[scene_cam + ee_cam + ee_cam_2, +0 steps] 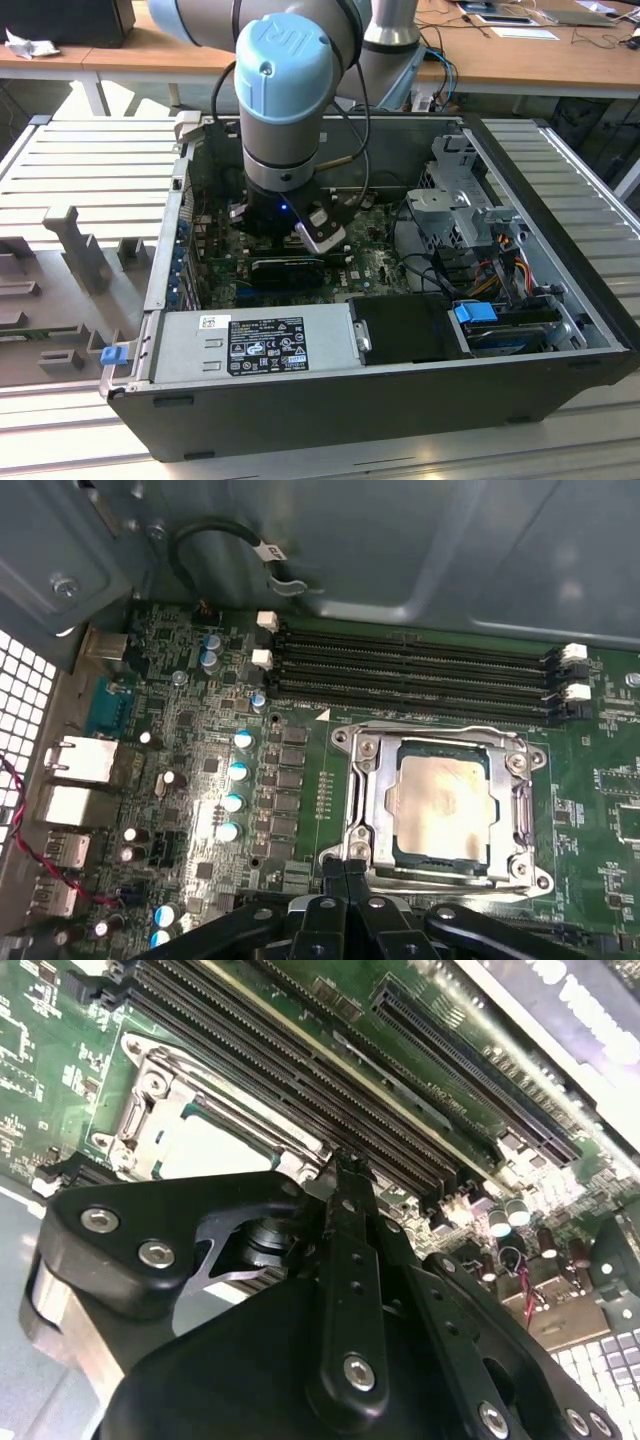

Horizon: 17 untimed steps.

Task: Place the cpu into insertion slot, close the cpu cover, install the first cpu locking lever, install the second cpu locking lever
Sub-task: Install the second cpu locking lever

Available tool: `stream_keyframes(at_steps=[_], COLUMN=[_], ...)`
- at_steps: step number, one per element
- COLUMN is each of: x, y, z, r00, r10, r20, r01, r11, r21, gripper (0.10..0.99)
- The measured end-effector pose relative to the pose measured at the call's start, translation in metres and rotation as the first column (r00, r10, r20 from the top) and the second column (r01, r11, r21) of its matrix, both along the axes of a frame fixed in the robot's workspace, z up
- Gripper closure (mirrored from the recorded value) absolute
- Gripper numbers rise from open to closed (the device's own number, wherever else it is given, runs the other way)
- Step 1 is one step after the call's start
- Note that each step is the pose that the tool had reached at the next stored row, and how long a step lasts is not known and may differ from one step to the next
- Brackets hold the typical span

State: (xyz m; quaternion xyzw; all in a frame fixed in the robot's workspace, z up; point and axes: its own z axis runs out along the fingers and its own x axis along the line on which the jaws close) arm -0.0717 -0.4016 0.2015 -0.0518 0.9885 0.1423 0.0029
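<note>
An open computer case (400,400) on a ribbed bench. The gripper (345,865), fingers pressed together and empty, sits just beside the closed cpu cover (372,780). Beneath lies the cpu (440,800): light, stiff, fragile, best handled by its edges.

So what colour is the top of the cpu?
The cpu top is pale silvery with a warm tan sheen, seen best in the first wrist view.

A ribbed grey table (90,160) carries an open computer case (330,410), with grey fixture blocks (75,250) near the exterior view's left.
</note>
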Motion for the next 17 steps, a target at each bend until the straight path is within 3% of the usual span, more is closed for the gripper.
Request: stream_keyframes(at_steps=[1,3,4,13,17], x=[-0.0001,-0.001,-0.0018,-0.0051,-0.0051], y=[-0.0001,0.0,0.0,0.0,0.0001], z=[-0.0019,-0.0041,-0.0046,-0.0069,0.0025], r00=[1.0,1.0,1.0,1.0,1.0], r10=[0.0,0.001,0.001,0.002,0.002], r20=[-0.0001,0.0001,0.0,0.0001,0.0001], r01=[0.0,-0.001,-0.001,-0.002,-0.002], r11=[1.0,0.9994,0.9993,0.9986,0.9986], r21=[0.005,0.034,0.038,0.052,0.053], gripper=[0.98,0.98,0.98,0.98,0.98])
